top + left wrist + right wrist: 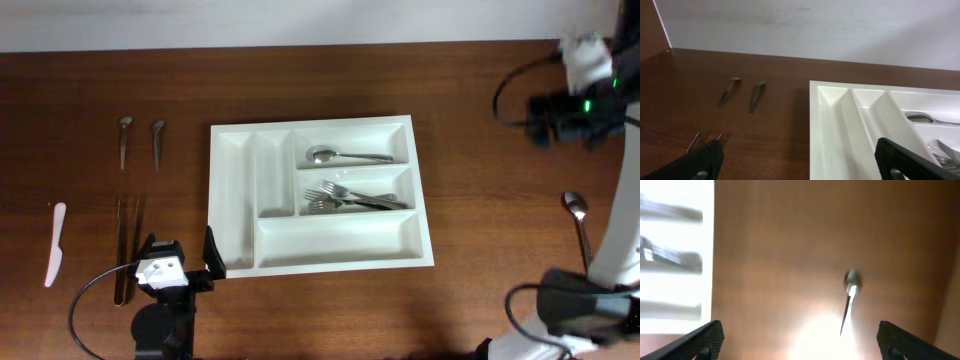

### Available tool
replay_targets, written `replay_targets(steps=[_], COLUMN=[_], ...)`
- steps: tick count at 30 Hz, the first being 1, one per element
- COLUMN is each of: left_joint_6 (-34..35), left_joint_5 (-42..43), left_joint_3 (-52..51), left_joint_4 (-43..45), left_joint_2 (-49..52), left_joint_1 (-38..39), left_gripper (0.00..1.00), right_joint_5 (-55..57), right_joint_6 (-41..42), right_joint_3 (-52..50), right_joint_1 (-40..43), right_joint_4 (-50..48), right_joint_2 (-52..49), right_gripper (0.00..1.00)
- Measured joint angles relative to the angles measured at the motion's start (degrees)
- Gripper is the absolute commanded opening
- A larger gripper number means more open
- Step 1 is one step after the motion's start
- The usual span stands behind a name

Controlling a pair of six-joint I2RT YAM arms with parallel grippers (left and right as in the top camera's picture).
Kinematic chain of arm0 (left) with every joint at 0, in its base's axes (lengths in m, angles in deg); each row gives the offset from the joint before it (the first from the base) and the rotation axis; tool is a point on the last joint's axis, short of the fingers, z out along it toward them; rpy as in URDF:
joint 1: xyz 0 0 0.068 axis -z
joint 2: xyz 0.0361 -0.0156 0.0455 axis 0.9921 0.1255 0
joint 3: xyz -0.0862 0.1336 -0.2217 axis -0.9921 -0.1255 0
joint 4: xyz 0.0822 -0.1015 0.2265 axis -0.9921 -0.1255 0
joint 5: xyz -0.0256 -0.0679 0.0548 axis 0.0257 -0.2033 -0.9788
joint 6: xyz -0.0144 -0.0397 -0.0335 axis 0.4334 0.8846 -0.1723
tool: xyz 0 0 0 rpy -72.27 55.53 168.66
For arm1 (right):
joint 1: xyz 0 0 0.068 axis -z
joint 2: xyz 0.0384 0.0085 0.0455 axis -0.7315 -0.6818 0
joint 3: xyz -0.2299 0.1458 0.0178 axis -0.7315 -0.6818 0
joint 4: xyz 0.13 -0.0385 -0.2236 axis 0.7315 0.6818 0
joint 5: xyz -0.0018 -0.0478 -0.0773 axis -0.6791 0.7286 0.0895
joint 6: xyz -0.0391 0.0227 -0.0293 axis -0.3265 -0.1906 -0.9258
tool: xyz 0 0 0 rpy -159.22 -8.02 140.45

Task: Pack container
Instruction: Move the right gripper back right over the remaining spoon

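Plastic, plain white and rectangular — the container [232, 200] lies flat in the middle of the table [480, 300], with two narrow compartments along its left side and three wide ones stacked beside them. A spoon [345, 156] lies in the far wide one, forks [350, 197] in the middle one. The left gripper [797, 145] sits at its near-left corner, jaws wide and empty — the right gripper [799, 330] is likewise spread, well off to the container's right.

White knife [55, 243], tongs [127, 245] and a spoon [575, 207] lie on the wooden table [300, 310].
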Motion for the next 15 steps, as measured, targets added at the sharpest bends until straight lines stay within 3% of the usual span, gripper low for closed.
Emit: replay_targets(steps=[7, 15], left_joint_6=[0.0, 0.0], left_joint_5=[0.0, 0.0], left_joint_3=[0.0, 0.0], left_joint_4=[0.0, -0.02], left_joint_2=[0.0, 0.0], left_joint_1=[0.0, 0.0], left_gripper=[0.99, 0.99], right_joint_5=[-2.84, -3.91], right_joint_6=[-6.88, -9.44], right_joint_3=[-16.55, -22.86], right_joint_1=[6.91, 16.76], right_joint_4=[-1.14, -9.11], right_joint_2=[3.61, 3.37], right_gripper=[0.99, 0.99])
